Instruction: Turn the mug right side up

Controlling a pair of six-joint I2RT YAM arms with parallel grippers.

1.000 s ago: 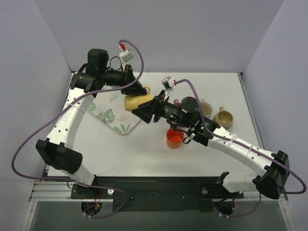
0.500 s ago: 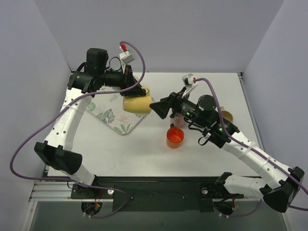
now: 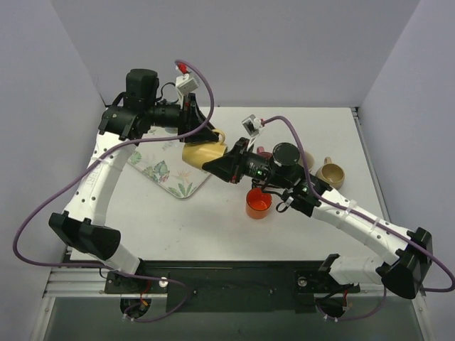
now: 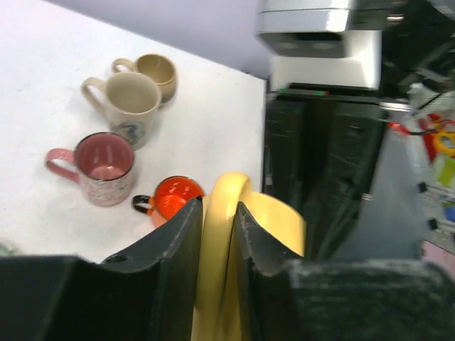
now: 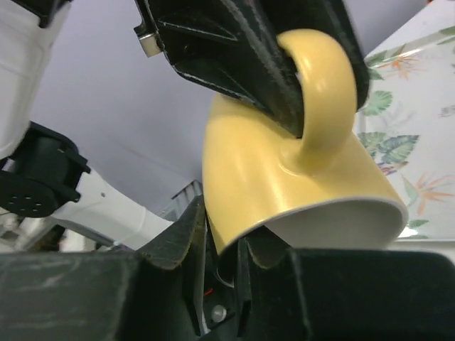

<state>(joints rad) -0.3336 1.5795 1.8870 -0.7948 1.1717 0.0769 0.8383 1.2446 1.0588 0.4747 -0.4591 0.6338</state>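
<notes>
Hides part of the floral mat (image 3: 165, 172) under the left arm (image 3: 106, 170). Clamps the left gripper (image 4: 218, 210) narrowly on the handle loop of the yellow mug (image 5: 270, 163), held in the air over the mat's right edge. Cuts off the mug's lower body in the left wrist view. Covers its mouth from the right with the right gripper (image 5: 222, 234), fingers pinched on the wall at the rim. Shows glossy yellow outside, pale grey inside, tilted on its side. Farther right of the mat, leaves orange cup (image 3: 258, 203), pink mug (image 4: 106, 167), cream mug (image 4: 131, 106) and tan mug (image 3: 330, 172) upright, the pink one largely hidden overhead.
</notes>
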